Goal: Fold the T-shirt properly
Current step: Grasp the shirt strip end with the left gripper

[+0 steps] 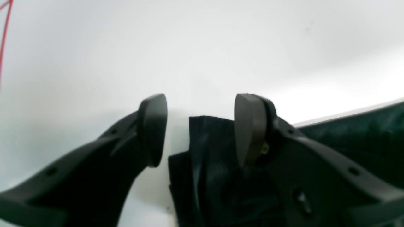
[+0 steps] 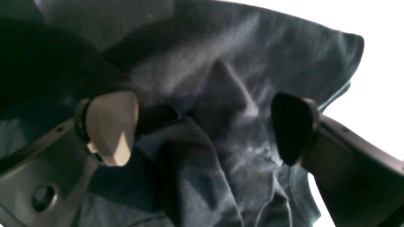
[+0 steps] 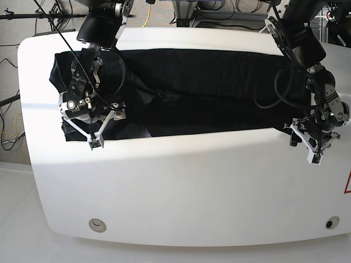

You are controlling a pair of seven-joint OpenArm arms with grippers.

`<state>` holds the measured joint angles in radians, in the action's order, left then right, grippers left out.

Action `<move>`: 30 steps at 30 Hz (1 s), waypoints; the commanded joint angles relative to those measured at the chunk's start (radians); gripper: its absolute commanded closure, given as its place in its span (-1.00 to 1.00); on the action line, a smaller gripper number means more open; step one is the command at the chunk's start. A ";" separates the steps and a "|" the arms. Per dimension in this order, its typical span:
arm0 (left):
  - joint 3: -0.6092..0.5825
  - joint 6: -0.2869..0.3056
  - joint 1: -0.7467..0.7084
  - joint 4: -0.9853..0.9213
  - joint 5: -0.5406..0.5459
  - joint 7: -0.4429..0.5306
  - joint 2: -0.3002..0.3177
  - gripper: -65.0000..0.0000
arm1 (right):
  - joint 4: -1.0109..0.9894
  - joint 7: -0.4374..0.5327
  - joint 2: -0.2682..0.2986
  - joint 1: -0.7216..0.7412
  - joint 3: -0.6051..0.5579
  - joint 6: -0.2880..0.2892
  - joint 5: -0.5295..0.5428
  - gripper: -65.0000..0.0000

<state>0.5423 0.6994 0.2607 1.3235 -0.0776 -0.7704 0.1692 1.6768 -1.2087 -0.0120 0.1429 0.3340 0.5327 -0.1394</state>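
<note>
The black T-shirt (image 3: 192,90) lies spread wide across the back half of the white table (image 3: 181,181). My right gripper (image 3: 90,125) hovers over the shirt's near left part. In the right wrist view it (image 2: 202,126) is open, with wrinkled fabric (image 2: 221,78) bunched under and between its fingers. My left gripper (image 3: 313,143) is at the shirt's near right corner. In the left wrist view it (image 1: 202,129) is open, and a folded fabric corner (image 1: 211,164) lies between the fingers, next to the right fingertip (image 1: 249,126). No orange tag shows.
Red tape marks the table's right edge (image 3: 347,183) and shows in the left wrist view (image 1: 4,37). Two round holes (image 3: 97,223) (image 3: 329,223) sit near the table's front edge. Cables and stands crowd the floor behind the table (image 3: 219,8).
</note>
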 commanded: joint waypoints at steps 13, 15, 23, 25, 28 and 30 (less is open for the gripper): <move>0.004 -0.001 0.016 -0.071 0.025 -0.027 0.009 -0.24 | 0.006 0.010 0.004 0.014 -0.003 0.014 -0.002 -0.98; 0.006 -0.001 0.020 -0.078 0.032 -0.029 0.009 -0.24 | 0.005 0.010 0.003 0.013 -0.004 0.014 -0.002 -0.98; 0.006 -0.001 0.037 -0.101 0.068 -0.060 0.009 -0.33 | 0.006 0.004 0.005 0.013 -0.005 0.010 0.000 -0.98; 0.006 -0.001 0.039 -0.097 0.077 -0.068 0.009 -0.38 | 0.006 0.003 0.005 0.013 -0.005 0.010 -0.001 -0.98; -0.002 -0.001 0.023 -0.045 0.104 -0.081 0.010 -0.56 | 0.009 0.001 0.002 0.016 -0.003 0.013 0.004 -0.99; -0.004 -0.001 0.019 -0.015 0.109 -0.090 0.009 -0.63 | 0.010 0.001 0.002 0.017 -0.003 0.014 0.004 -0.99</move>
<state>0.5400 0.6956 0.2619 1.2503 0.0029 -0.8753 0.1616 1.6669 -1.2144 -0.0135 0.1356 0.3325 0.5434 -0.1421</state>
